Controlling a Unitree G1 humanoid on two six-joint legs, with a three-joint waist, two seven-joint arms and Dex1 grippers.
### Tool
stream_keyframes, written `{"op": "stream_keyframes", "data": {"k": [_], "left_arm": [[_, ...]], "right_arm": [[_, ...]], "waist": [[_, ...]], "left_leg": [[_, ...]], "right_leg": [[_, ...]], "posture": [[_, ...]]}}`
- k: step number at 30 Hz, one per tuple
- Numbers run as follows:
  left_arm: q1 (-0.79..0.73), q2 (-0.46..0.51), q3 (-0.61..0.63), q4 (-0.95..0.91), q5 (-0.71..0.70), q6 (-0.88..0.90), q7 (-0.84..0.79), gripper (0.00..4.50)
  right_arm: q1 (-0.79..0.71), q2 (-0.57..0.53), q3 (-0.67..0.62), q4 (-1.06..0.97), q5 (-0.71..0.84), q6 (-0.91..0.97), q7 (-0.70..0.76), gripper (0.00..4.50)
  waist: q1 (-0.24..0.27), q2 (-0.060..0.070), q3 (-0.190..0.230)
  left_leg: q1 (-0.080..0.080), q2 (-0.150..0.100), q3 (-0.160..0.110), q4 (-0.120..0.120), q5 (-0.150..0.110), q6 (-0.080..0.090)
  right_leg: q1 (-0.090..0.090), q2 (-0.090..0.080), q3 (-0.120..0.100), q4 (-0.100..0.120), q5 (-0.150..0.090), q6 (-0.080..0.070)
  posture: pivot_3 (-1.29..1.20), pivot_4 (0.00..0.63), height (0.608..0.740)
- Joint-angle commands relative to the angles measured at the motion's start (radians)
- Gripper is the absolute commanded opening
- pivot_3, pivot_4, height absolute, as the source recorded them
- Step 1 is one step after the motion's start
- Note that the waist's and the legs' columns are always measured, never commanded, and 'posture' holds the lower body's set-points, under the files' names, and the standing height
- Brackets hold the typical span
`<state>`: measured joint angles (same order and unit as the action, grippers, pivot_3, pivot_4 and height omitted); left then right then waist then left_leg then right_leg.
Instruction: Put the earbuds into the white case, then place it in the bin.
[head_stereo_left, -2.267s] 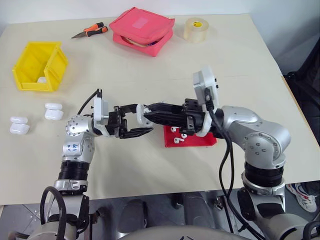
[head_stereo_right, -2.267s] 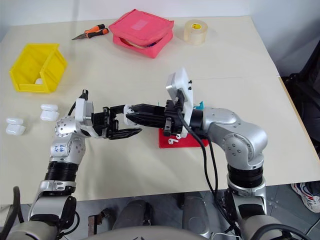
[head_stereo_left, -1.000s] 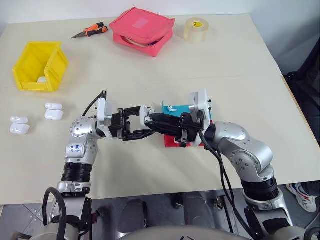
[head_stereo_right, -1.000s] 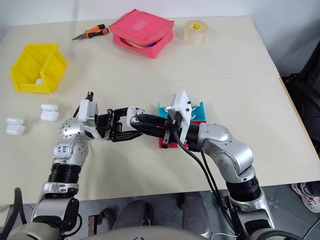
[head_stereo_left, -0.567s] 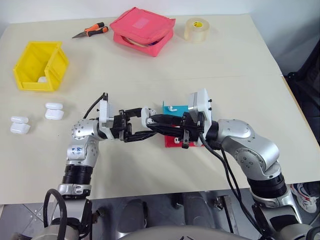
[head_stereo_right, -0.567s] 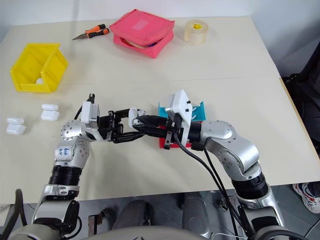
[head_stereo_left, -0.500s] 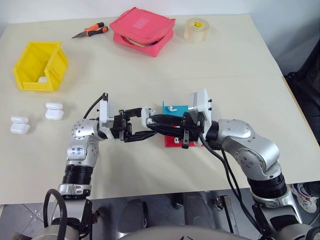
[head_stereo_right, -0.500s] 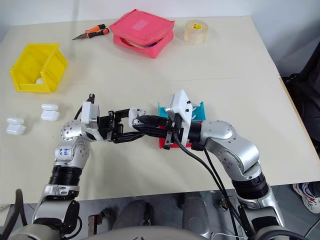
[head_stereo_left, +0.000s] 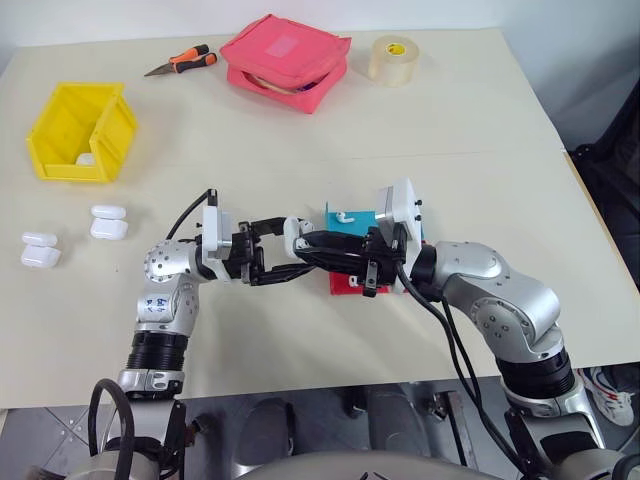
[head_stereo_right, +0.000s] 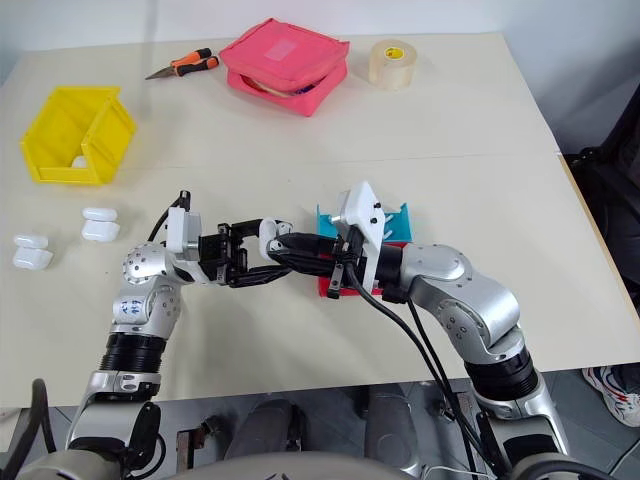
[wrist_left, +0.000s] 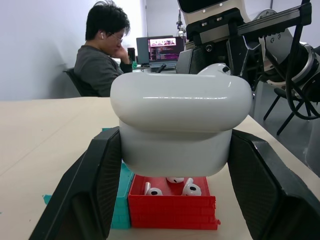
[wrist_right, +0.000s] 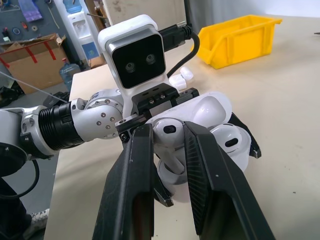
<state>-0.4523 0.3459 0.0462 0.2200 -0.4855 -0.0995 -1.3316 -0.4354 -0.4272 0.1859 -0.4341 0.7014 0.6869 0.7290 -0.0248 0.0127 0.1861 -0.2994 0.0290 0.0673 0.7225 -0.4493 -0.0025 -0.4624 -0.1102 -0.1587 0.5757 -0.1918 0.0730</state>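
While the white case (wrist_left: 180, 125) is clamped by the left gripper (head_stereo_left: 283, 250), an earbud (wrist_right: 167, 131) pinched by the right gripper (wrist_right: 167, 145) could be dropped if misaligned.

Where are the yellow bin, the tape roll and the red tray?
yellow bin (head_stereo_left: 60, 160), left eye view, near rim.
tape roll (head_stereo_left: 392, 60), left eye view, outer side.
red tray (wrist_left: 172, 207), left wrist view, front wall.

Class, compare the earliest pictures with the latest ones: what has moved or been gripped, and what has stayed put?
The right arm sank from raised above the flat red tray to low over the table, uncovering the teal tray. The left gripper, as earlier, holds the small glossy white case. The right gripper still pinches a tiny white earbud at the case. The yellow plastic bin and spare cases stayed put.
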Motion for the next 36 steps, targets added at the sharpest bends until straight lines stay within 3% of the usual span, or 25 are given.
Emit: {"op": "stream_keyframes", "data": {"k": [1, 13, 31, 32, 36], "left_arm": [[-0.032, -0.003, 0.067, -0.066, -0.097, -0.036, -0.010, 2.78], [-0.029, 0.012, 0.060, -0.066, -0.097, -0.005, -0.010, 2.78], [-0.034, 0.015, 0.045, -0.042, -0.075, -0.017, -0.019, 2.78], [-0.034, 0.014, 0.045, -0.043, -0.075, -0.018, -0.018, 2.78], [-0.034, 0.013, 0.048, -0.038, -0.071, -0.019, -0.020, 2.78]], "right_arm": [[0.066, -0.070, -0.037, 0.088, -0.056, 0.099, -0.070, 0.48], [0.075, -0.077, -0.076, 0.139, -0.067, 0.047, -0.056, 0.48], [-0.081, -0.108, -0.029, 0.048, -0.064, 0.086, -0.054, 0.48], [-0.083, -0.108, -0.029, 0.046, -0.062, 0.089, -0.052, 1.22], [-0.091, -0.115, -0.030, 0.027, -0.072, 0.056, -0.030, 2.53]], "waist": [[0.000, 0.000, 0.000], [0.001, 0.000, 0.000], [0.001, -0.001, 0.000], [0.001, -0.001, 0.000], [0.001, -0.001, 0.000]], "left_leg": [[0.000, 0.000, 0.000, 0.000, 0.000, 0.000], [0.000, 0.000, 0.000, 0.000, 0.000, 0.000], [0.000, 0.000, 0.000, 0.000, 0.000, 0.000], [0.000, 0.000, 0.000, 0.000, 0.000, 0.000], [0.000, 0.000, 0.000, 0.000, 0.000, 0.000]], "right_leg": [[0.000, 0.000, 0.000, 0.000, 0.000, 0.000], [0.000, 0.000, 0.000, 0.000, 0.000, 0.000], [0.000, 0.000, 0.000, 0.000, 0.000, 0.000], [0.000, 0.000, 0.000, 0.000, 0.000, 0.000], [0.000, 0.000, 0.000, 0.000, 0.000, 0.000]], "posture": [[0.00, 0.150, 0.740], [0.00, 0.150, 0.740], [0.00, 0.150, 0.740], [0.00, 0.150, 0.740], [0.00, 0.150, 0.740]]}}
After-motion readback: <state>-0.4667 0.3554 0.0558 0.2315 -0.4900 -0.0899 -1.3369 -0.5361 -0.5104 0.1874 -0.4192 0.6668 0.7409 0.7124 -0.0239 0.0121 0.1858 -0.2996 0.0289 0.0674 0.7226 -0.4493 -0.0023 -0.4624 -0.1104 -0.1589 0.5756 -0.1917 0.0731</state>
